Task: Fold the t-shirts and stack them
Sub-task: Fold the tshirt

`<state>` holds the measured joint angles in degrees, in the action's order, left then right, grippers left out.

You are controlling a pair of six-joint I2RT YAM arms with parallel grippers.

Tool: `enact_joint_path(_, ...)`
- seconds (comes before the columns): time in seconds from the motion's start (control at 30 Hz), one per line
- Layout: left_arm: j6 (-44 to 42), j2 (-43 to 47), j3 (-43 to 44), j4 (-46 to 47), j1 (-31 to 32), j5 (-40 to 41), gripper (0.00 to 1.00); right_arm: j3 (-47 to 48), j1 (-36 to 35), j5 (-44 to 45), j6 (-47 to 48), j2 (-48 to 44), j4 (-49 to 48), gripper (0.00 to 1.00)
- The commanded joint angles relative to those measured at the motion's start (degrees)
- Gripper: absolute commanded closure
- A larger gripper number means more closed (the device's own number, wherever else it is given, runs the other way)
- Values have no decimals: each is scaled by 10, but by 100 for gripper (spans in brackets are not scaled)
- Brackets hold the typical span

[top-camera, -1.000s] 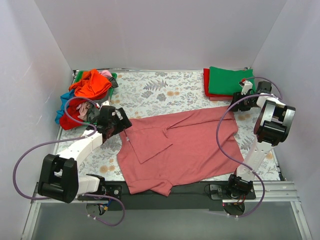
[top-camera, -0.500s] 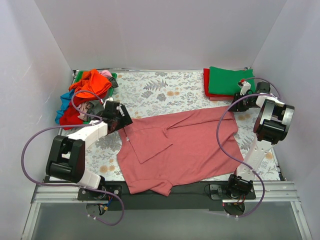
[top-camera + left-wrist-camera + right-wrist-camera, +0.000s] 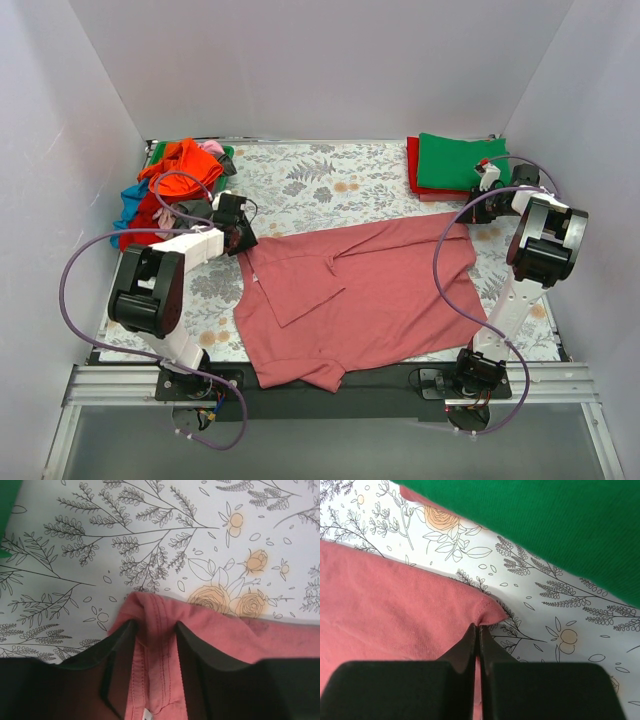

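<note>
Grasp step: right gripper (image 3: 479,626) jaws pinch a corner of the dusty-rose t-shirt (image 3: 380,295), left gripper (image 3: 155,625) jaws part-spread astride its hemmed edge; we judge the left must close before both lift to fold.

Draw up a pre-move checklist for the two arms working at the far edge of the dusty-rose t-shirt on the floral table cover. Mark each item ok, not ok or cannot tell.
1. Right tool shut on the far right corner of the large dusty-rose fabric t-shirt: ok; the cloth puckers at its tips.
2. Left tool gripping the far left corner: cannot tell; its fingers straddle the hem with cloth between them.
3. Shirt lying flat: not ok; a flap is folded over on its left half.
4. Folded green fabric t-shirt apart from the right tool: ok; the floral printed table cover shows between them.
5. Green shirt stacked on the folded red t-shirt: ok.
</note>
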<state>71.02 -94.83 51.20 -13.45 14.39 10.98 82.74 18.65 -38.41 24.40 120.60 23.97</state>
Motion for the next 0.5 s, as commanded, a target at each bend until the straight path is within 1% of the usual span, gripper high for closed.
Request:
enact_joint_path(0.0, -6, -12, 19, -7, -2, 20, 66, 15, -2, -20, 13, -10, 11, 99)
enact_joint_path(0.07, -10, -16, 23, -8, -2, 23, 72, 13, -2, -20, 17, -18, 11, 99)
enact_joint_path(0.1, -11, -17, 28, -8, -2, 25, 79, 12, -1, -19, 19, -27, 10, 99)
enact_joint_path(0.17, -15, -18, 30, -7, -3, 28, 85, 9, -1, -17, 23, -38, 6, 99)
enact_joint_path(0.2, -17, -18, 32, -3, -2, 30, 91, 7, -1, -16, 23, -48, 4, 99)
enact_joint_path(0.23, -19, -17, 33, -3, -2, 30, 93, 5, -1, -16, 24, -55, -1, 99)
enact_joint_path(0.33, -27, -14, 42, 4, -2, 34, 99, -3, -1, -16, 24, -79, -9, 99)
enact_joint_path(0.47, -39, -9, 54, 12, -3, 39, 100, -11, -1, -12, 23, -105, -25, 99)
